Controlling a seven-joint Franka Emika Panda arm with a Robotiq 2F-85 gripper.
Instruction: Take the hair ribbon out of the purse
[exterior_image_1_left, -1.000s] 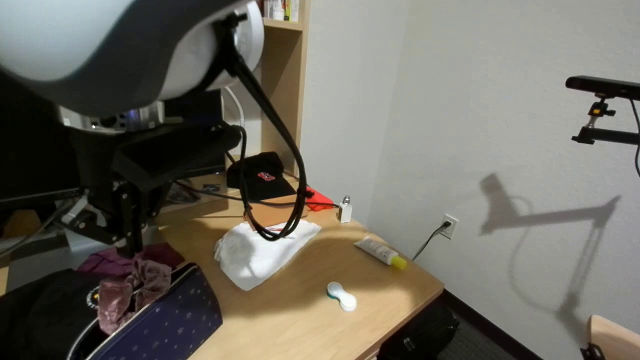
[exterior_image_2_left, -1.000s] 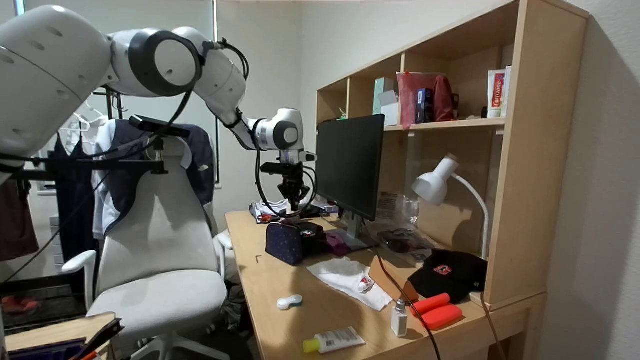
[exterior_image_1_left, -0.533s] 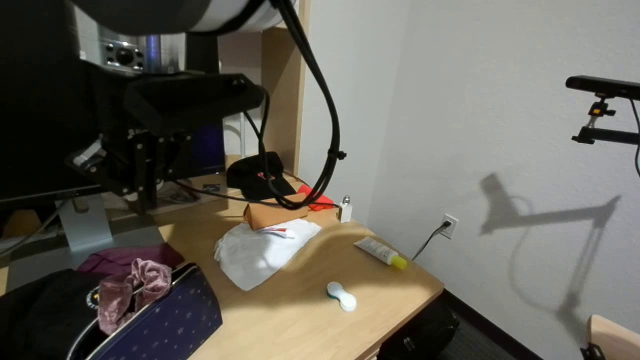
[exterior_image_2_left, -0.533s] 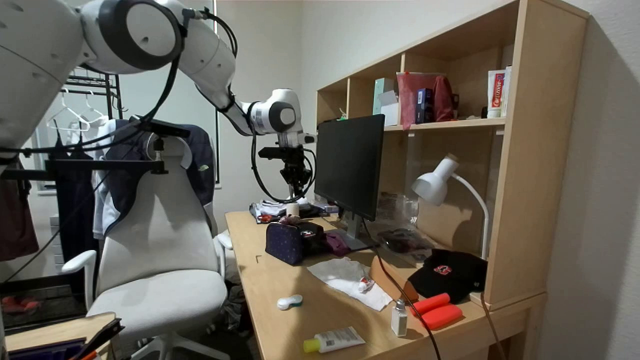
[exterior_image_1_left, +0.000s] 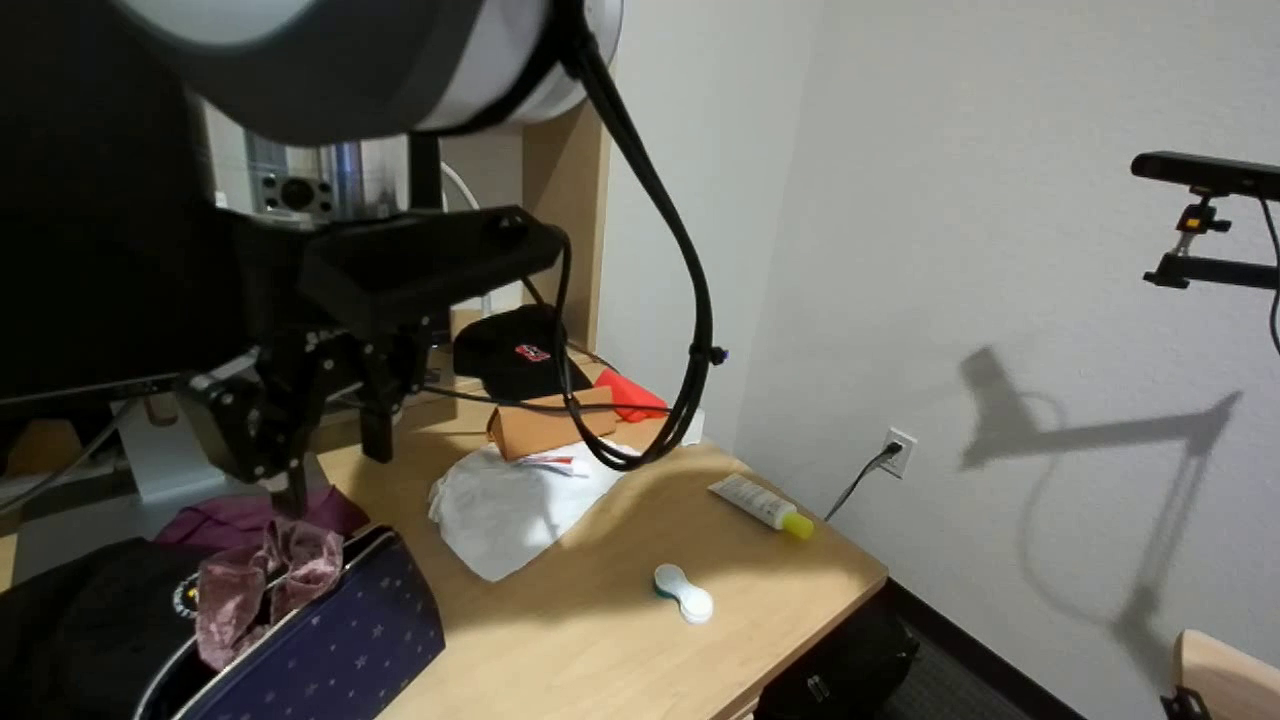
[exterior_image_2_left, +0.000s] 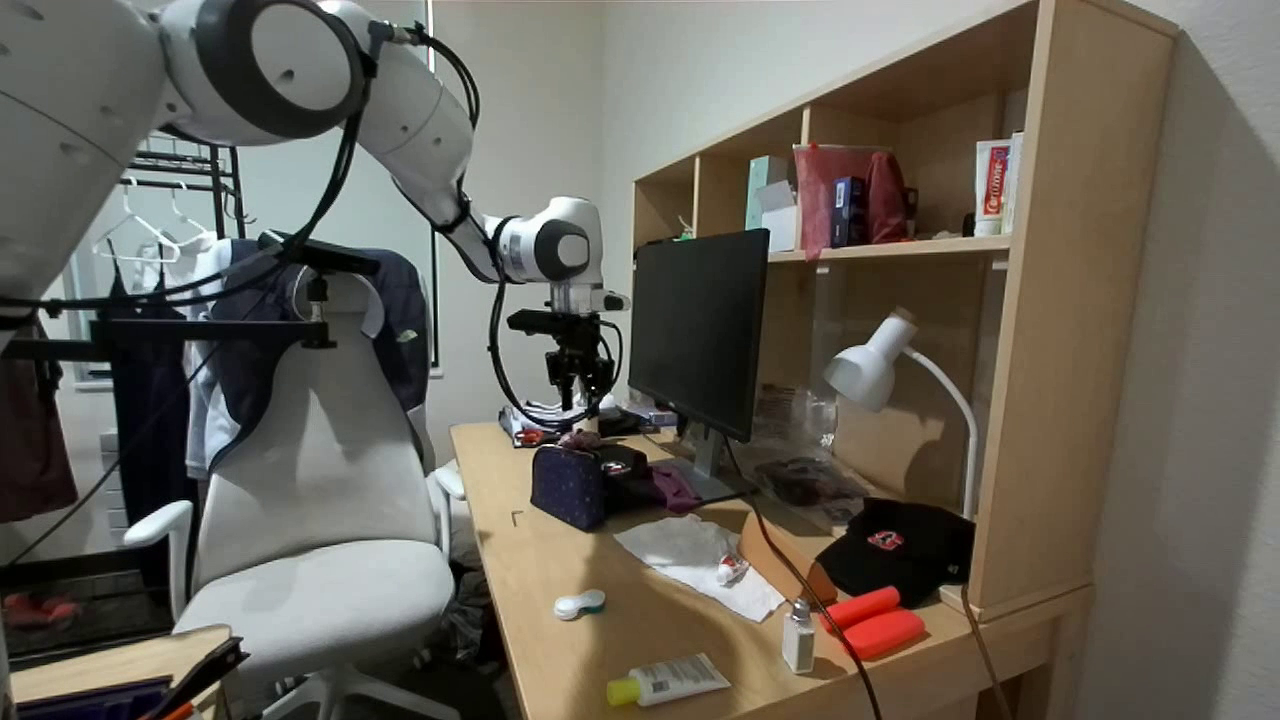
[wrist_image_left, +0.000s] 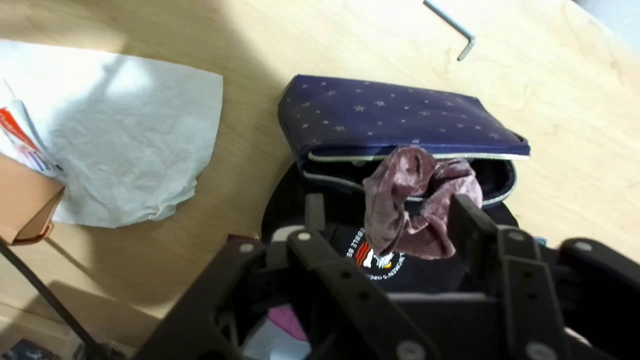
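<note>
Wrist view, looking down: a black two-fingered robot gripper (wrist_image_left: 390, 212) shows at the bottom, its fingers spread wide and holding nothing. Seen in the gap between them is the hair ribbon (wrist_image_left: 435, 215), a scrunched loop of dusty pink-mauve fabric with a velvety sheen. It lies across the mouth of the purse (wrist_image_left: 395, 115), a soft navy zip bag printed with pale stars; the ribbon's lower folds overlap our sight of a black fabric cap (wrist_image_left: 340, 235) with a round emblem. We judge the ribbon light, squashy and hard to damage, its nap likely giving the pads some grip.

In an exterior view, the ribbon (exterior_image_1_left: 305, 565) bulges above the purse's edge, below the parted fingertips. We would pinch deep across its raised folds, since a shallow nip could slide off, and keep clear of the zip, which might snag and drag the purse along.

In an exterior view, the purse (exterior_image_2_left: 568, 487) stands on a pale wooden desk (exterior_image_2_left: 640, 630), with the ribbon (exterior_image_2_left: 580, 438) peeking over its top and the gripper (exterior_image_2_left: 578, 400) above, just apart; some lowering seems called for before the fingers close.
</note>
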